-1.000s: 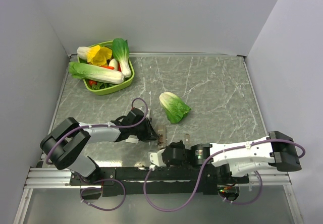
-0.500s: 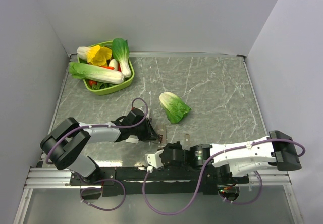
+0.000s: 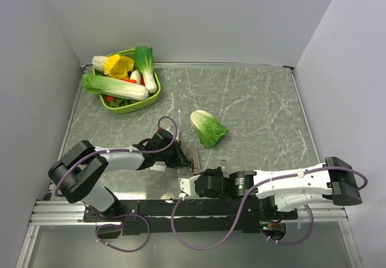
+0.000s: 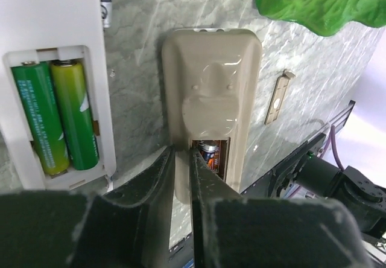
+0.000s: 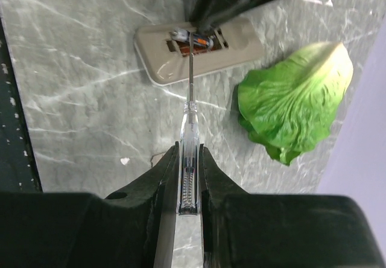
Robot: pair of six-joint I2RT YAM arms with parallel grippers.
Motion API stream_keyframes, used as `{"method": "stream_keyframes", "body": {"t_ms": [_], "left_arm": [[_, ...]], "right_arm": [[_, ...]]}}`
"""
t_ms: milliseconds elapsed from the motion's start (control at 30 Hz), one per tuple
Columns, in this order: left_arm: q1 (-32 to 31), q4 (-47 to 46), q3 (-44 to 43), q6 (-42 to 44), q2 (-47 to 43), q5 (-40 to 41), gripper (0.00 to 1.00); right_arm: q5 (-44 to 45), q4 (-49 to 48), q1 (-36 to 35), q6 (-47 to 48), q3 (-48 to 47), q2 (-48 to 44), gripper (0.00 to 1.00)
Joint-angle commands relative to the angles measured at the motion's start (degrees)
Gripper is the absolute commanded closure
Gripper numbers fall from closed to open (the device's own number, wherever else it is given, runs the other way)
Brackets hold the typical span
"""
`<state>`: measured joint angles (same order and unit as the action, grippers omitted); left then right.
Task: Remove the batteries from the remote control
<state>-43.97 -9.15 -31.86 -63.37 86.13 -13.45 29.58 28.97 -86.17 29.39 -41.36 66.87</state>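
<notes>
Right wrist: beige remote control — compartment open, battery showing — right hand pinching screwdriver.

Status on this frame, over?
Left gripper pinches edge of beige plastic remote control. Right gripper holds clear-handled screwdriver, tip at its exposed orange-blue battery. Green cabbage leaf apart, not blocking.

You are seeing the left arm and right arm wearing white shells between chunky black joints, purple cables looping alongside them, while the left tool and right tool are showing plain matte black fingers.
</notes>
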Motion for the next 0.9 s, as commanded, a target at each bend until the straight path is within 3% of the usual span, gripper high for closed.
{"method": "stream_keyframes", "body": {"t_ms": [0, 300, 567, 667, 767, 867], "left_arm": [[-0.51, -1.49, -2.07, 1.94, 0.44, -0.79, 0.99], [-0.42, -15.27, 2.85, 0.01, -0.69, -6.14, 0.99], [-0.51, -5.99, -1.00, 3.42, -4.21, -0.71, 0.99], [-0.42, 1.48, -4.34, 5.53, -7.98, 4.82, 0.89], [-0.07, 14.30, -9.34, 7.12, -11.94, 13.27, 0.55], [1.16, 23.87, -12.70, 7.83, -15.28, 23.19, 0.39]], "right_arm": [[2.23, 0.30, 0.57, -2.84, -1.62, -4.46, 1.00], [6.89, 3.19, 2.32, -7.76, -2.67, -6.31, 1.00], [6.45, 5.75, 3.73, -11.28, -3.54, -7.28, 1.00], [5.14, 5.22, 3.73, -12.95, -4.42, -7.19, 1.00], [5.31, 4.69, 3.73, -14.88, -5.30, -7.54, 1.00], [4.44, 3.64, 3.82, -15.59, -5.31, -8.42, 1.00]]}}
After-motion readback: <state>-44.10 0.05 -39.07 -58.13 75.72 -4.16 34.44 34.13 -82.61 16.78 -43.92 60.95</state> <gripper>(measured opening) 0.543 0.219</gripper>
